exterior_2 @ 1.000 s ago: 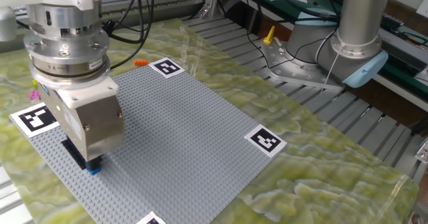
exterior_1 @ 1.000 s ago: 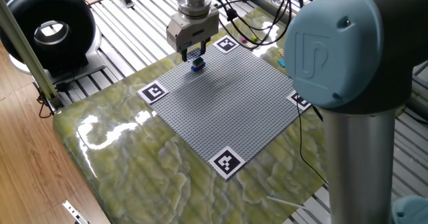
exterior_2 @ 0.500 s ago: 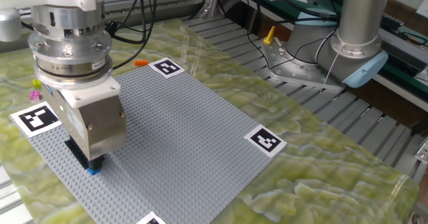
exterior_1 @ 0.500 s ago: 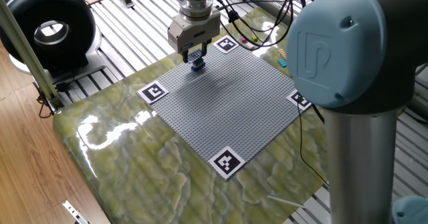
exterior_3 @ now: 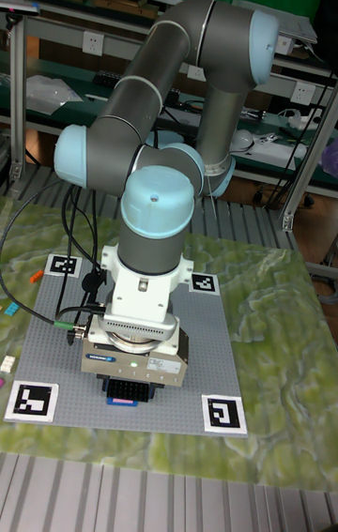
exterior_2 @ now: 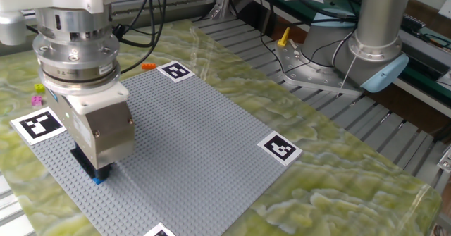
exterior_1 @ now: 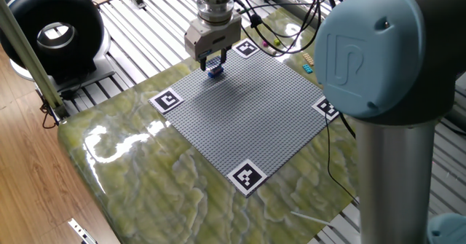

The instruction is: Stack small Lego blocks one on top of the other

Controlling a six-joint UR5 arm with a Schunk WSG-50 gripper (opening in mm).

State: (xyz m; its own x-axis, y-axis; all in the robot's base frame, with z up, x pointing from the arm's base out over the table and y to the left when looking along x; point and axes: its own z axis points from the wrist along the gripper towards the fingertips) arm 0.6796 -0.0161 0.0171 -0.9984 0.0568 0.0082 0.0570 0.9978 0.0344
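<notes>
A small Lego stack with a blue brick [exterior_1: 214, 71] at the bottom stands on the grey baseplate [exterior_1: 255, 113] near its far corner. My gripper [exterior_1: 212, 57] hangs just above it, with the fingers closed on a dark brick. In the other fixed view the gripper body [exterior_2: 99, 130] covers most of the stack, and only a blue corner [exterior_2: 99, 180] shows under the dark fingers. In the tall fixed view the stack [exterior_3: 122, 398] peeks out below the gripper [exterior_3: 130, 391].
Loose small bricks lie off the plate: orange [exterior_2: 148, 66], pink [exterior_2: 36, 89], cyan [exterior_1: 309, 68]. Black-and-white marker tags [exterior_1: 246, 175] sit at the plate's corners. A yellow-handled tool [exterior_2: 283, 37] and cables lie beyond the table edge.
The gripper has descended slightly and drifted a little sideways, while the blue stack has stayed in place on the baseplate.
</notes>
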